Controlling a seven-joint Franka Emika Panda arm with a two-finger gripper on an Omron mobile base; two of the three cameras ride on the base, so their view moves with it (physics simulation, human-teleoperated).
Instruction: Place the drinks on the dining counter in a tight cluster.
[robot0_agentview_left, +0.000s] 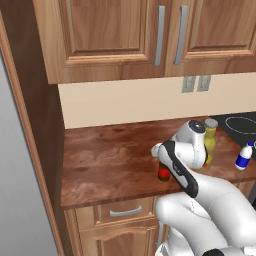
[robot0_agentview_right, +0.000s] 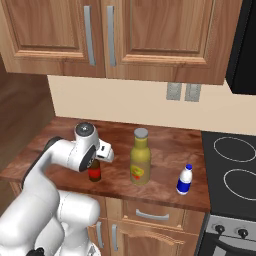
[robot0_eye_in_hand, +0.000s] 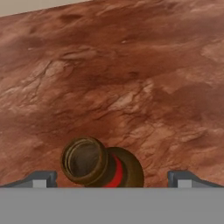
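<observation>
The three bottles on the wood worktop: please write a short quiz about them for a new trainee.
1. True or false: the brown bottle lies on its side.
2. Which bottle stands nearest the stove? A) the olive-yellow bottle B) the white bottle C) the brown bottle
3. Fill in: in the hand view the gripper has its jaws set ____ on either side of the brown bottle.

Key: 1. False, it stands upright. 2. B. 3. Apart; the tips do not touch it.
</observation>
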